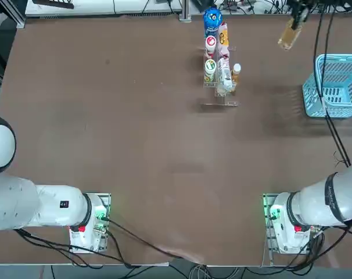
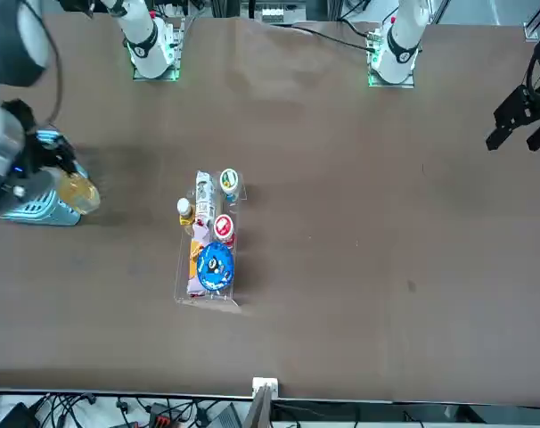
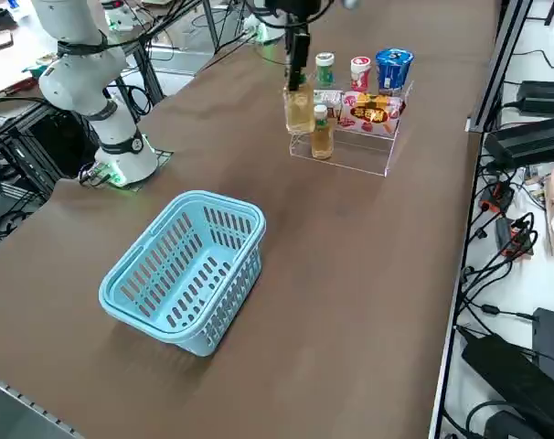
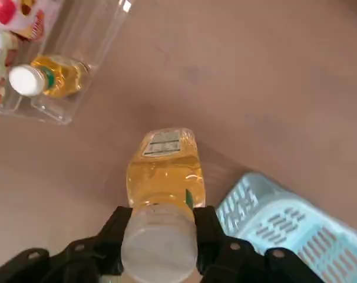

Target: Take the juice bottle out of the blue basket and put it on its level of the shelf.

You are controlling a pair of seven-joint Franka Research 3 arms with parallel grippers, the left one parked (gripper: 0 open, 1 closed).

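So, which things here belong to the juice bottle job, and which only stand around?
Job:
- juice bottle, held in the air by the shut right gripper
- blue basket, now empty
- shelf

Standing around:
- blue-topped bottle
- small amber bottle already on the shelf
- parked left arm

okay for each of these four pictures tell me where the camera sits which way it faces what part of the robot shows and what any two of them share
Top view: overhead, looking down; both arm bases at the bottom edge, right gripper carrying the juice bottle.
Front view: across the table, facing the robot; the bases at the top, the shelf mid-table.
Right side view: raised at the robot's right, looking diagonally; right arm base, the blue basket nearest.
Right wrist view: on the right wrist, looking along its fingers, shut on the bottle's cap.
Shared: the top and wrist views both show bottle, basket and shelf.
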